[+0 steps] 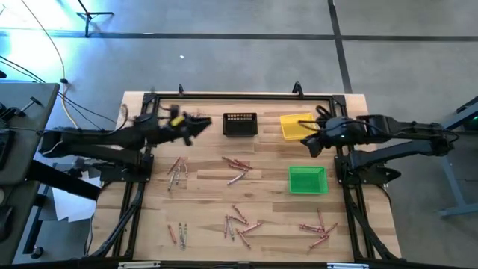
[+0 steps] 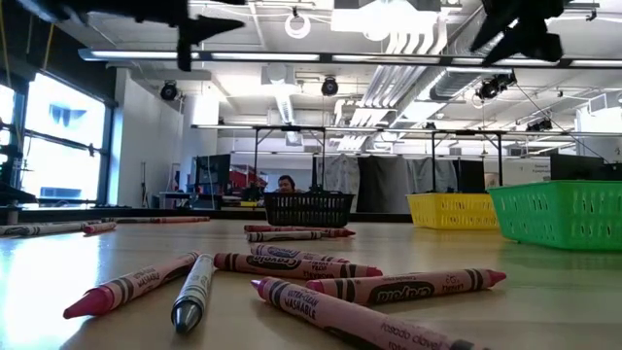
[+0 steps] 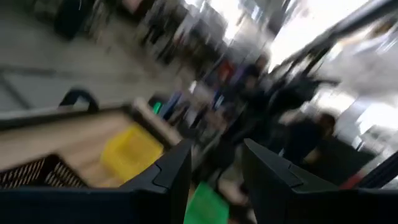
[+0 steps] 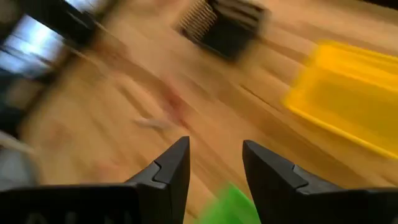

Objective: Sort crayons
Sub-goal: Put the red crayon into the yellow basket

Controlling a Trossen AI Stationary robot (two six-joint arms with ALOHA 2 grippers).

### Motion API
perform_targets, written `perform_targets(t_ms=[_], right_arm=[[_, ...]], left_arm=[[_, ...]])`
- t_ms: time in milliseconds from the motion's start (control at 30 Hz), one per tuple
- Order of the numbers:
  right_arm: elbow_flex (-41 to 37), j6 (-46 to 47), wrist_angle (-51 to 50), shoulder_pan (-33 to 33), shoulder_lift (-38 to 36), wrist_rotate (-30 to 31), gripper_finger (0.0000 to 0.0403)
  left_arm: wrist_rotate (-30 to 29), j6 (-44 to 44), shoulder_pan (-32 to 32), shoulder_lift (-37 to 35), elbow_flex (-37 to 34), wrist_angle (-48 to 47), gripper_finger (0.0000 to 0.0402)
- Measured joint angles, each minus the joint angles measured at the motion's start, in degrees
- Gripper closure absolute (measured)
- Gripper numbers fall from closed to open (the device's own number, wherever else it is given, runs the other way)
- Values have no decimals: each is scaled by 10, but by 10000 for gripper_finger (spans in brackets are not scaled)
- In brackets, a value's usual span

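Many crayons lie flat on the wooden table in loose groups: left centre (image 1: 176, 172), centre (image 1: 237, 166), near left (image 1: 178, 233), near centre (image 1: 239, 224) and near right (image 1: 317, 230); several lie close to the camera in the low view (image 2: 292, 277). My left gripper (image 1: 205, 123) is open and empty, raised above the far left of the table beside the black bin (image 1: 240, 124). My right gripper (image 1: 308, 143) is open and empty, raised between the yellow bin (image 1: 293, 124) and the green bin (image 1: 307, 180).
The three bins stand at the far centre and right of the table; they also show in the low view: black (image 2: 308, 208), yellow (image 2: 452, 210), green (image 2: 562, 214). A person's head shows in the room beyond the table (image 2: 286, 183). A dark frame edges the table (image 1: 239, 96).
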Motion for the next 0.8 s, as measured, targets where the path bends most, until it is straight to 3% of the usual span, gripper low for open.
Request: perform_targets(t_ms=[167,400,800], right_arm=[[74,-41,-104,0,70,-12,269],[127,-73,-99,0,149,-77,269],[164,-90,-23,0,311,-99,269]], left_arm=[[50,0,3,89,114,-226,275],[124,24,4,136,221,-534,275],[156,51,-12,134,247,-784,275]])
